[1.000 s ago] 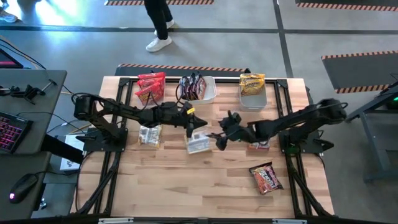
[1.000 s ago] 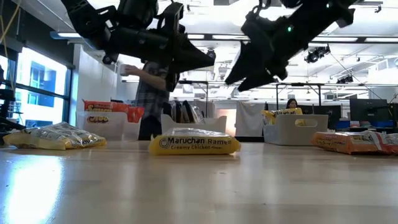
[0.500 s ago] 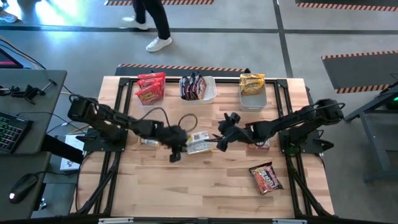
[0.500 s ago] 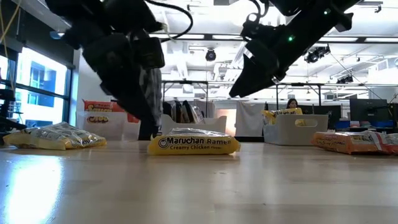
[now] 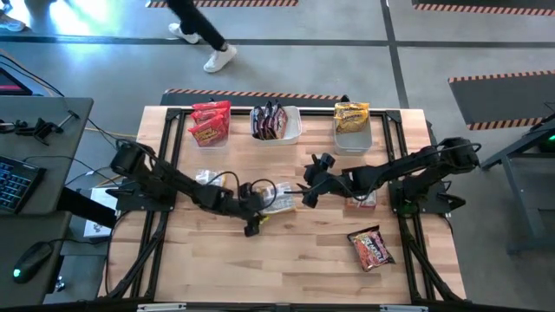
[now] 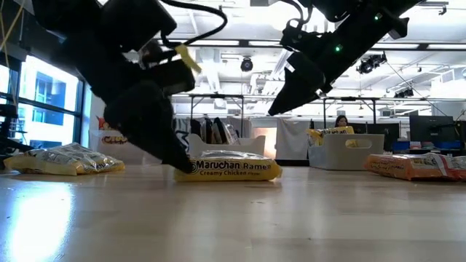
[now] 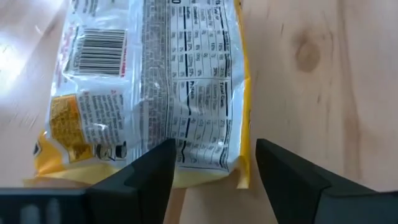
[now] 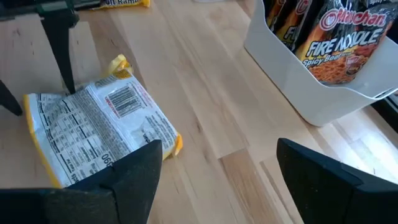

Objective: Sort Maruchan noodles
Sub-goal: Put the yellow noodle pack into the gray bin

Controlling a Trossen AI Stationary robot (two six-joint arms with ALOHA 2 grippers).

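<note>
Left fingers [image 7: 211, 171] spread, seemingly straddling yellow packet [image 7: 155, 87] end; right fingers [image 8: 217, 177] wide, empty.

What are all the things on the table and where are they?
Yellow noodle packet: one, label-down, table centre, at the left gripper.
Silvery-yellow packet: one, left of centre.
Red-orange packets: a few, back left.
Dark packets: several, upright in the white middle tub.
Yellow packets: in the right tub.
Red packet: one, front right.
Red packet: one, under the right arm.
Left gripper: open, low by the centre packet.
Right gripper: open, raised.
</note>
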